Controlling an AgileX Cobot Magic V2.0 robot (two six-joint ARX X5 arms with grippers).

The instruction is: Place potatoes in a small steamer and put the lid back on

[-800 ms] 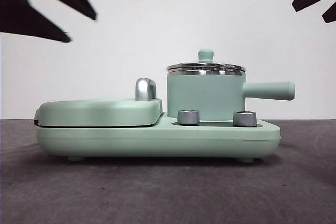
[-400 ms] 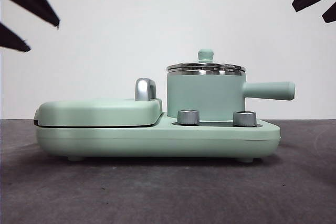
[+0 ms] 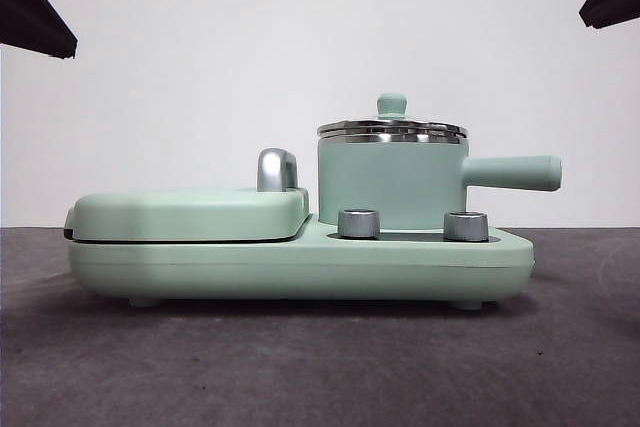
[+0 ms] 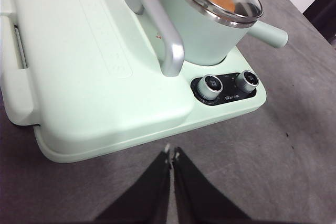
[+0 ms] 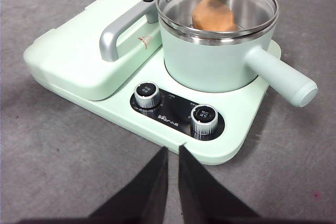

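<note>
One crusty orange-brown potato (image 5: 212, 16) sits inside the mint-green cylindrical steamer (image 5: 212, 64) under its round glass lid (image 5: 217, 9). Two knurled steel knobs (image 5: 147, 94). Left gripper (image 4: 171, 156) and right gripper (image 5: 171, 151) both nearly closed, empty.

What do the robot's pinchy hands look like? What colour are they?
Both are black. The left gripper has two long, flat jaws that taper to thin points. The right gripper looks the same: two smooth black wedges. No cables, markings or sleeves show on them.
</note>
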